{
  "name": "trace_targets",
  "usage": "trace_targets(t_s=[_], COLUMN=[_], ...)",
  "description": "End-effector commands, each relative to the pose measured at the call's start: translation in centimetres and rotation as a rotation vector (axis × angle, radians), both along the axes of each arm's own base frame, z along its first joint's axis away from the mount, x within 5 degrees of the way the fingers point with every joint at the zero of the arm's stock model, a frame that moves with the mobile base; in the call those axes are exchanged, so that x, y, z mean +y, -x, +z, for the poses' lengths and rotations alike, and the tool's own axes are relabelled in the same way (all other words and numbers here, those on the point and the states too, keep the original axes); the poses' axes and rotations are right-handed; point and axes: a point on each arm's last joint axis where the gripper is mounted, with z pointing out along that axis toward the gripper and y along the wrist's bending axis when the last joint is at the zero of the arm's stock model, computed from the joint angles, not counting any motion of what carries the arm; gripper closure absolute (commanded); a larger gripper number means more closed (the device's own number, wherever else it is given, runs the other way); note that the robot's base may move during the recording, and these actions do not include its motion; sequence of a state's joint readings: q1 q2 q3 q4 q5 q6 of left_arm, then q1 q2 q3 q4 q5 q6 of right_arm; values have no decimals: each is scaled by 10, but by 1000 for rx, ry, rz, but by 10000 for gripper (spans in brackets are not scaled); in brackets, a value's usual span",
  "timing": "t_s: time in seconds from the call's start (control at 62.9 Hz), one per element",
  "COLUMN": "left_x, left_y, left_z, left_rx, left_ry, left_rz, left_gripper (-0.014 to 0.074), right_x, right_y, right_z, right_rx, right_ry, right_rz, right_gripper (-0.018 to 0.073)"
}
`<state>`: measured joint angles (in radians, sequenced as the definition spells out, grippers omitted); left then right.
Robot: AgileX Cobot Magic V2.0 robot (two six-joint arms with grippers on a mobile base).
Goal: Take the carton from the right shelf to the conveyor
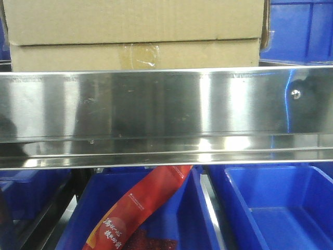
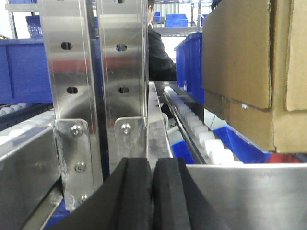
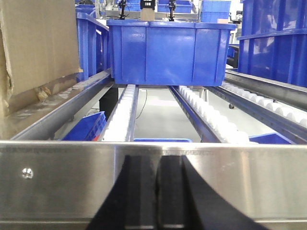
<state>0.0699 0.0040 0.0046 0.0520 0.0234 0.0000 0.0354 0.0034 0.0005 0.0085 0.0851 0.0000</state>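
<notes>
**Approach stage, before any grasp.** The carton (image 1: 135,26) sits on the right shelf (image 1: 156,104) at 12 o'clock in the front view, with its lower edge just behind the polished front rail. A small round bolt (image 1: 295,94) marks the rail at 3 o'clock. The left claw (image 2: 152,191) and the right claw (image 3: 158,191) each show black pads pressed together, closed on nothing, low in front of the rail. The carton appears at 2 o'clock from the left wrist and at 9 o'clock from the right wrist, so it lies between the arms and apart from both.

Sound execution probably calls for raising both claws above the rail. They should then press evenly on the two end faces so the wide box lifts level.

**Appearance:** plain brown corrugated board, with clear tape (image 1: 143,54) over a scuffed patch at the middle seam. The end seen from the right wrist has a ragged, torn edge. The conveyor is in view from both wrists.
</notes>
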Motion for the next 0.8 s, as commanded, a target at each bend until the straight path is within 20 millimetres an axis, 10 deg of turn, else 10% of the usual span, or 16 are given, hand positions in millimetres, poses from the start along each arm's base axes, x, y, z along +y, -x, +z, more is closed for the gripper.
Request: trace_targets(t_s=[0.0,0.445,0.779], left_x=[-1,0,0], left_y=[1,4,25], left_z=[5,20,105], left_rx=[-50,-219,-152], left_ry=[1,60,-54], left_rz=[-8,-15,15], left_gripper=[582,582,347], right_x=[0,-1,0], right_y=[0,1,32], right_z=[2,14,108], right_rx=[-23,-146,-219], right_ry=[22,-63,-67], right_rz=[-6,-6,19], right_gripper=[634,634,559])
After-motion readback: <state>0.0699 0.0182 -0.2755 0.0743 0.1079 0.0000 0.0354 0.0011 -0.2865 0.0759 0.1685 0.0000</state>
